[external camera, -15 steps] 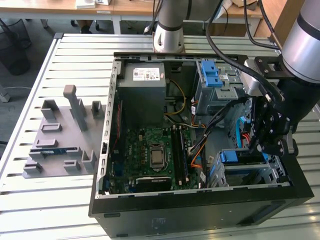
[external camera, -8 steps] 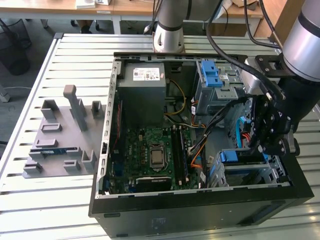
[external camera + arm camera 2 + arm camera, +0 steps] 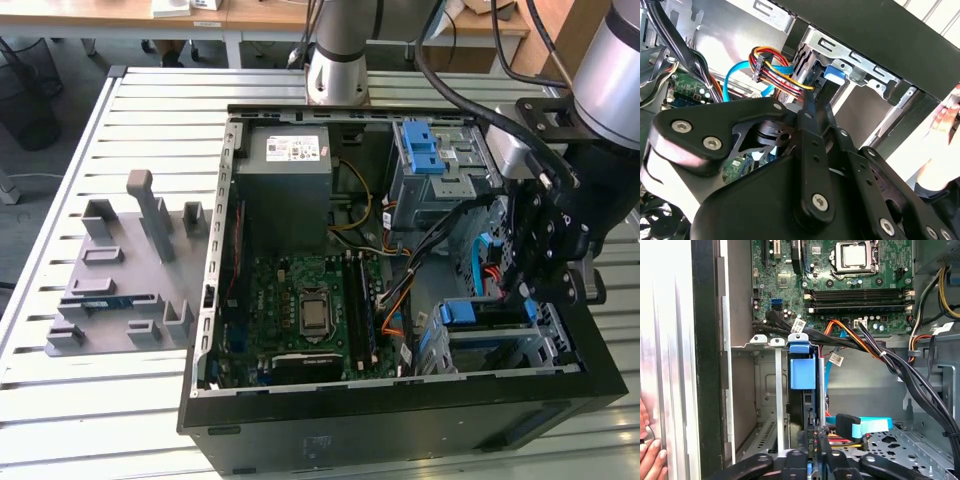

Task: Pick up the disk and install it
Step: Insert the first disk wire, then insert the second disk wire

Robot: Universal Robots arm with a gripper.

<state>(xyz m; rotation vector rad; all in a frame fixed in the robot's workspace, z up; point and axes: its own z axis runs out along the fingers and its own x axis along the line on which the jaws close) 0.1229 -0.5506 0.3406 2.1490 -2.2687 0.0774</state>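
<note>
The disk [image 3: 803, 371] stands edge-on in the lower drive bay [image 3: 762, 390] of the open computer case, its blue carrier tab facing the motherboard. In the exterior view the disk [image 3: 462, 312] shows as a blue bracket at the case's near corner on the exterior view's right. My gripper [image 3: 816, 441] is shut on the disk's dark rear edge, one finger on each side. In the second wrist view a finger [image 3: 816, 107] reaches to the blue tab of the disk [image 3: 834, 75]. The gripper [image 3: 515, 290] hangs inside the case over that bay.
Power and blue data cables [image 3: 865, 426] run beside the bay. A grey drive cage with a blue handle [image 3: 422, 150] and the power supply [image 3: 283, 165] sit at the case's far side. A person's hand [image 3: 650, 460] rests outside the case wall. A grey fixture [image 3: 120, 275] lies on the exterior view's left.
</note>
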